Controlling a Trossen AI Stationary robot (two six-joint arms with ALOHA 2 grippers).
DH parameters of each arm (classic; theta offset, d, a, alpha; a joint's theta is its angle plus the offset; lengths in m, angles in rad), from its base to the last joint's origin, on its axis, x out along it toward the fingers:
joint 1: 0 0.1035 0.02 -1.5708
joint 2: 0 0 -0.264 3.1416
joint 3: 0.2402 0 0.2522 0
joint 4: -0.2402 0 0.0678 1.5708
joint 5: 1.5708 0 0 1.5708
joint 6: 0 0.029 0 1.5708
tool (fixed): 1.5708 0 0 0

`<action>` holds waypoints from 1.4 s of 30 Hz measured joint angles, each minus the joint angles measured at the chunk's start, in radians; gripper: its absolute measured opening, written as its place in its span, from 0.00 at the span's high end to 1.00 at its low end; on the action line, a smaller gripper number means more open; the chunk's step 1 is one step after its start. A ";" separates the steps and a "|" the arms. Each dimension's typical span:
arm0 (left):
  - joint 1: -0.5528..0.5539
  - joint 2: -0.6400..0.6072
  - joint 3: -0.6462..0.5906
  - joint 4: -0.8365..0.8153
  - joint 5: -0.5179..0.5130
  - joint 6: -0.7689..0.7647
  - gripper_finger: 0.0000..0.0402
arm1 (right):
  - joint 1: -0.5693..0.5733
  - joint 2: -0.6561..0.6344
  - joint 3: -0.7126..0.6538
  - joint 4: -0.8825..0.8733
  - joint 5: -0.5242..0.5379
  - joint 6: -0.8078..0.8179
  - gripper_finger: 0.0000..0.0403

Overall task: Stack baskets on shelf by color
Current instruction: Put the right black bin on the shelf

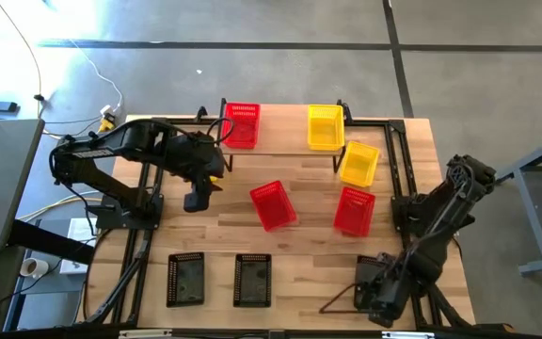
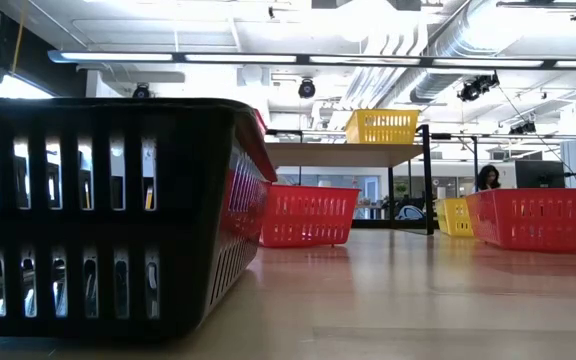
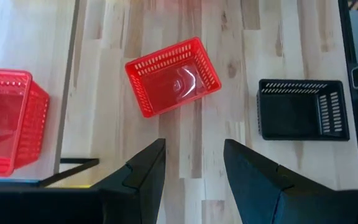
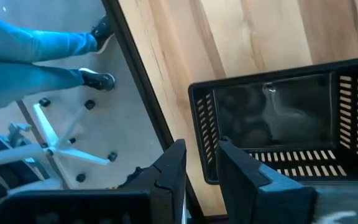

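Observation:
The shelf stands at the table's far side and carries one red basket and one yellow basket on its plank. On the table sit a yellow basket, two red baskets and two black baskets. My left gripper is open in the air, just left of the nearer red basket. My right gripper is at the table's near right corner, part open above a third black basket. My right gripper holds nothing yet. The fingers come from above, pointing down. The basket rests on the table.
Black frame rails run along the table's sides and far edge. Bare wood lies between the red baskets and the black ones. A person's legs and a chair base show on the floor past the table's edge.

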 joint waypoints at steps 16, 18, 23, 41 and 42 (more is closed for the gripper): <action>0.000 0.000 0.000 0.001 -0.002 -0.088 0.62 | 0.088 0.200 0.000 0.027 0.014 -0.029 0.59; 0.000 0.000 0.000 0.001 -0.004 -0.089 0.62 | 0.092 0.233 0.000 0.041 0.005 -0.030 0.59; 0.000 0.000 0.000 0.002 -0.004 -0.088 0.62 | 0.096 0.293 0.000 0.100 -0.042 -0.029 0.59; 0.001 0.001 0.000 0.002 -0.004 -0.088 0.62 | 0.072 0.347 0.022 0.109 -0.134 0.006 0.96; 0.001 0.001 0.000 0.002 -0.003 -0.088 0.62 | 0.066 0.347 0.034 0.109 -0.132 0.005 0.95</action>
